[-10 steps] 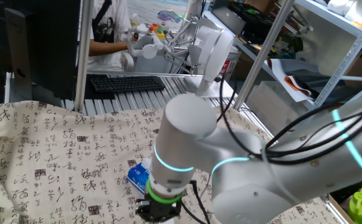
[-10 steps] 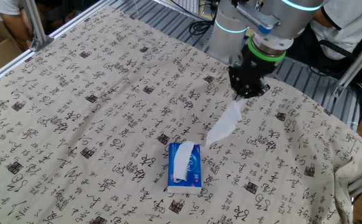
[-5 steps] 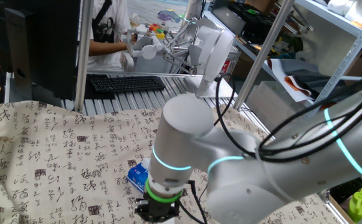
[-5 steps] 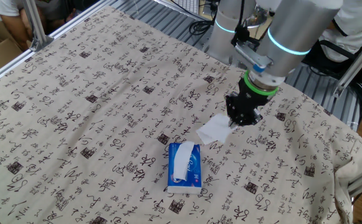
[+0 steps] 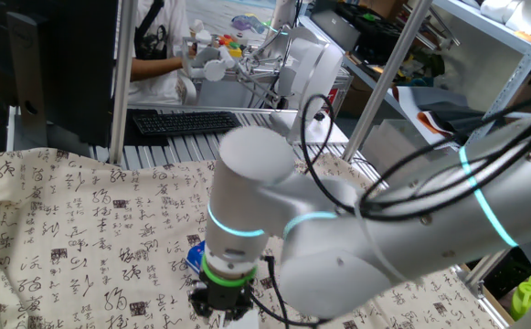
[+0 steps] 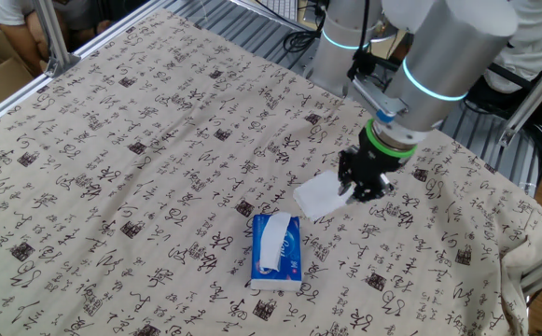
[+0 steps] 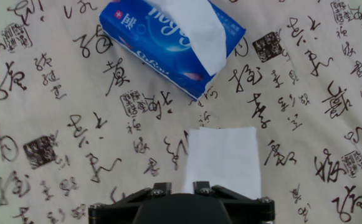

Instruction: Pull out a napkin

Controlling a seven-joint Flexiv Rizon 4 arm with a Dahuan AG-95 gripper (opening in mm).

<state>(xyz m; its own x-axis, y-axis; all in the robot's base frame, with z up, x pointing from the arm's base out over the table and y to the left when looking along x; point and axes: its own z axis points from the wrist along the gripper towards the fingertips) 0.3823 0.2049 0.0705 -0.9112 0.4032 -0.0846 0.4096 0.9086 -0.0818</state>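
The napkin (image 6: 317, 198) is a white tissue sheet that lies spread on the printed cloth just beyond the blue-and-white tissue pack (image 6: 277, 250). My gripper (image 6: 362, 187) is low over the cloth at the napkin's right edge. In the hand view the napkin (image 7: 224, 160) lies flat below the pack (image 7: 137, 31), and its near edge runs in between my gripper's (image 7: 182, 186) close-set fingers. Another white sheet (image 7: 196, 28) sticks out of the pack's slot. In one fixed view my gripper (image 5: 217, 302) is at the bottom edge, next to the pack (image 5: 195, 256).
The table is covered by a beige cloth with black calligraphy (image 6: 140, 140). A keyboard (image 5: 185, 121) lies beyond the table's far edge, near a seated person (image 5: 160, 41). Metal frame posts (image 5: 119, 82) stand at the table's sides, and shelving (image 5: 484, 55) is on the right.
The gripper has barely moved. The napkin that hung from it one second ago now lies spread on the cloth, its edge still at the fingers.
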